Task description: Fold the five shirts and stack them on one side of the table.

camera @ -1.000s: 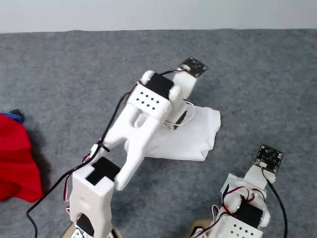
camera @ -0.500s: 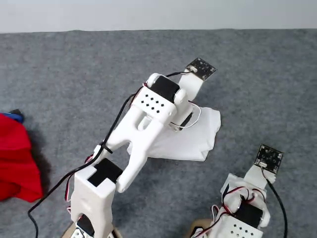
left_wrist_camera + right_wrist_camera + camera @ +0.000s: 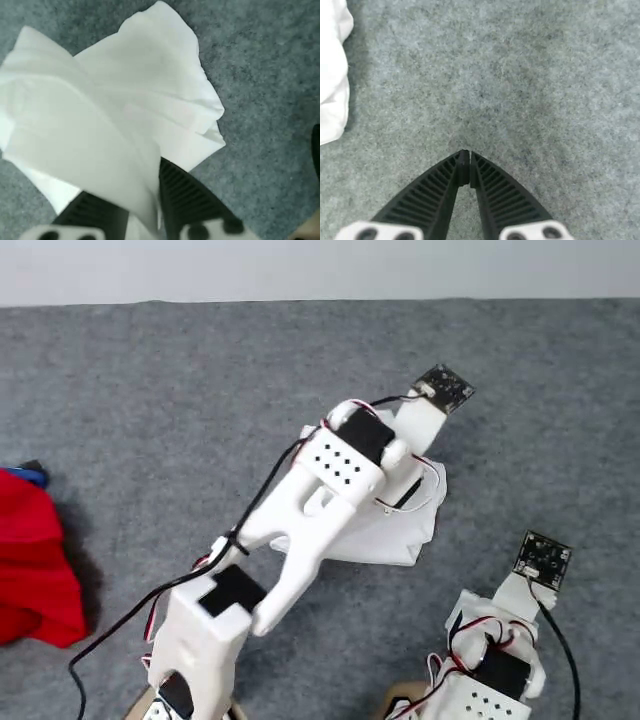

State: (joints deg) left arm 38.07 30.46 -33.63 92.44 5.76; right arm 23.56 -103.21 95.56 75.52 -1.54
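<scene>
- Grey felt-like table cover (image 3: 120, 390) is spanning the whole work area; a pale wall strip (image 3: 300, 270) is running along the far edge.
- Crumpled red shirt (image 3: 35, 560) is lying at the far left edge, with a small blue object (image 3: 35, 477) just beyond it.
- Loosely folded white cotton shirt (image 3: 150, 75) is lying mid-table, layers overlapping, corners sticking out.
- Left gripper (image 3: 150, 210) is sitting directly over the white shirt, jaws nearly closed and pinching a fold of its fabric.
- Right gripper (image 3: 465, 165) is hanging over bare felt at the near right, jaws closed tip to tip and holding nothing; the white shirt's edge is lying well apart from it.
</scene>
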